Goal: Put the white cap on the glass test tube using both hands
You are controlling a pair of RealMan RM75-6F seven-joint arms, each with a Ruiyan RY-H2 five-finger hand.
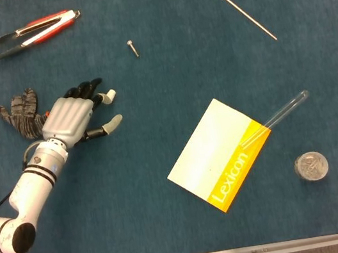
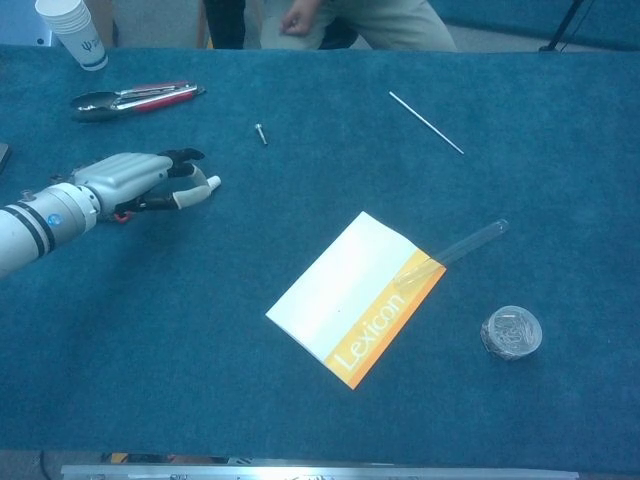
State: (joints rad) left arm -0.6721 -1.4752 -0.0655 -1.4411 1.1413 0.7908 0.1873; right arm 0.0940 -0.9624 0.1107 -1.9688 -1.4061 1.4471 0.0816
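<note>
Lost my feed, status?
Left hand at white cap, grip open. Right hand unseen. Glass test tube lying across Lexicon booklet.
</note>
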